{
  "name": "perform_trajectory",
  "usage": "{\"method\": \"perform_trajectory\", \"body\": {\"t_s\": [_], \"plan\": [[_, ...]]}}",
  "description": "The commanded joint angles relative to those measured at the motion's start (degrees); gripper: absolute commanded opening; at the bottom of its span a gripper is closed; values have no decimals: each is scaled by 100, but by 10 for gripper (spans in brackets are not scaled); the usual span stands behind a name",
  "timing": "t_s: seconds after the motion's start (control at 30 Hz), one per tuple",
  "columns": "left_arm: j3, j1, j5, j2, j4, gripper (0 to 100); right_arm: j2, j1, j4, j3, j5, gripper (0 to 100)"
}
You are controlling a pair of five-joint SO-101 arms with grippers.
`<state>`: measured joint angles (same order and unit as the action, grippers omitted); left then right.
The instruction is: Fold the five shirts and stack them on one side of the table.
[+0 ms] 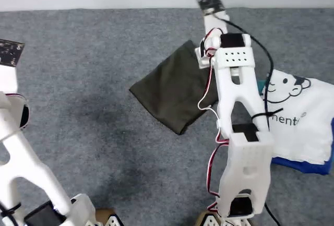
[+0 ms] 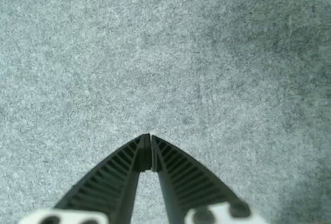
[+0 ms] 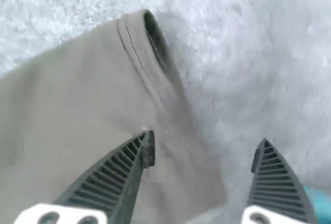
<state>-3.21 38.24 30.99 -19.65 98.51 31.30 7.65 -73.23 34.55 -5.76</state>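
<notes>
Hanging wide open and empty over an edge of the folded dark shirt (image 1: pixel 172 87) on the tabletop (image 1: pixel 78 80), the right tool (image 3: pixel 206 146) risked catching only one layer and undoing the fold.

High cam: fixed overhead, looking down at a slant on the grey table (image 1: pixel 83 80), with the arm bases (image 1: pixel 229 216) at the frame's bottom edge. Left wrist cam (image 1: pixel 10 52): close over bare table, aimed down past the left gripper (image 2: pixel 150 140). Right wrist cam (image 1: pixel 210 4): close over the olive shirt (image 1: pixel 175 87), looking past the right gripper (image 3: pixel 206 140). High and right wrist views share that shirt's edge.
</notes>
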Motion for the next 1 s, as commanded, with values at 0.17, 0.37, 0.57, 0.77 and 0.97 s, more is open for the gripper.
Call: {"method": "perform_trajectory", "body": {"t_s": [0.17, 0.37, 0.57, 0.77, 0.97], "plan": [[13, 35, 35, -237, 35, 6, -1024, 778, -1613, 343, 2532, 305], [13, 35, 35, -237, 62, 6, -1103, 1182, -1903, 343, 3974, 307], [13, 35, 35, -246, 62, 6, -365, 1156, -1701, 343, 4738, 418], [13, 44, 35, -246, 70, 6, 479, 1147, -1200, 343, 5196, 497], [13, 44, 35, -246, 70, 6, 1235, 1147, -681, 343, 5371, 497]]}}
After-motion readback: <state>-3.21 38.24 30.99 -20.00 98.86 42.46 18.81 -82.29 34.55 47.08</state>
